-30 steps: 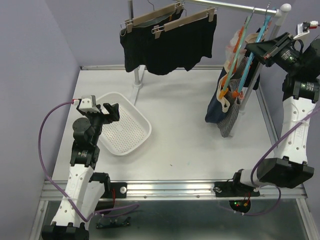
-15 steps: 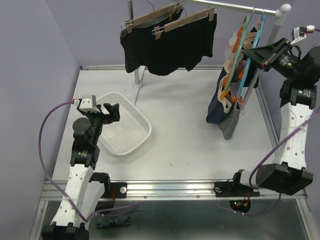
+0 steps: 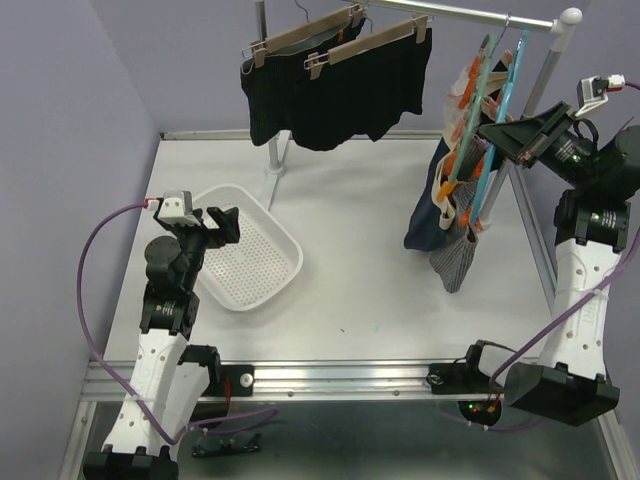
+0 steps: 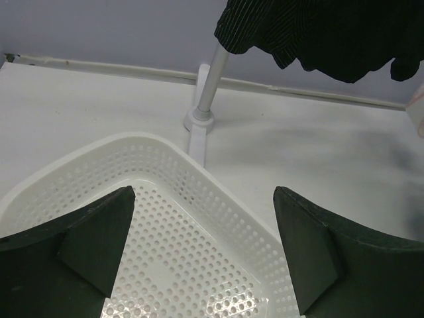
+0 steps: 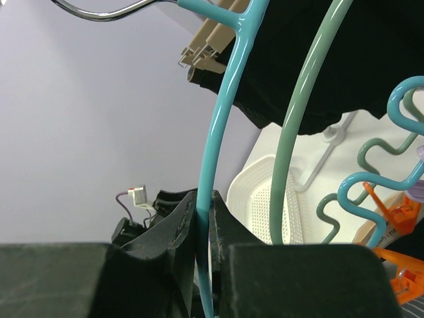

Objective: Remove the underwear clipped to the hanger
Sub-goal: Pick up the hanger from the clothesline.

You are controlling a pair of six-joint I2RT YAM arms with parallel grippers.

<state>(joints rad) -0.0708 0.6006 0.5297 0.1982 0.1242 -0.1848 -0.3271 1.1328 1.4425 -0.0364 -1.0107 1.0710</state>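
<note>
Two black underwear shorts hang clipped on wooden hangers at the rack's left. On the right, a blue hanger and a green hanger with orange clips carry smaller underwear: a navy piece, a grey-striped piece and a white-pink piece. My right gripper is shut on the blue hanger's bar, which runs between its fingers. My left gripper stands open with nothing in it, over the white basket.
The rack's top rail spans the back, on a left post with a round foot and a right post. The perforated basket's rim lies just before the left post. Purple walls close off the left and back.
My right gripper has moved down and slightly left with the blue hanger in it. The small garments have swung left. The left arm has not moved.
</note>
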